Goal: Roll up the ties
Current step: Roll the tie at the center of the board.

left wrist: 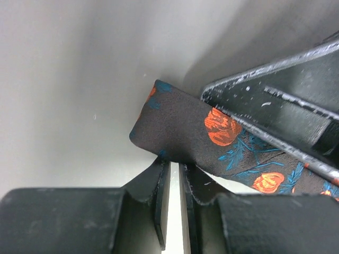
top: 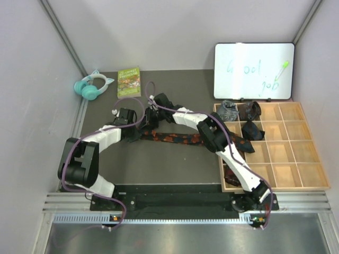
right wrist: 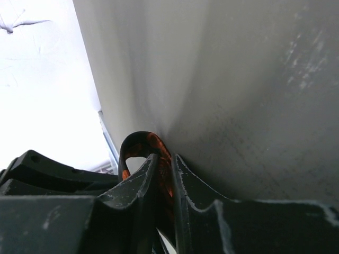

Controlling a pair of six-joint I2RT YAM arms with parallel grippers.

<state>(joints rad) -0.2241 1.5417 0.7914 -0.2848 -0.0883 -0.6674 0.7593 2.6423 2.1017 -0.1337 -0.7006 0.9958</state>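
Where the two arms meet over the dark grey surface (top: 159,159), the jaws of the left gripper (left wrist: 175,168) stand at a narrow slit. Their tips pinch the lower edge of the black necktie (left wrist: 183,129), which is patterned with orange-red flowers and teal leaves. That part of the tie rises slantwise from the tips, flat and smooth, and ends in a straight edge toward the left of the wrist view. Just beside it on the right sits the black body of the right gripper (right wrist: 163,161). Its jaws are likewise almost together and clamp a fold of the same tie, with a small loop of black and orange cloth bulging out above the tips.

Seen from above, the rest of the tie lies flat on the surface as a long strip. It runs rightward from the grippers and passes under the right arm near the left edge of the shallow wooden tray of square compartments (top: 312,159).

Three rolled ties sit in the tray's far-left compartments: a grey roll (top: 229,110), a dark brown roll (top: 249,110) beside it, and a dark roll (top: 252,130) one row nearer. Behind the tray stands a whiteboard (top: 249,55) with green writing and a green marker (top: 284,65). At the far left of the surface lie a green book (top: 128,82) and teal cat-ear headphones (top: 92,85).
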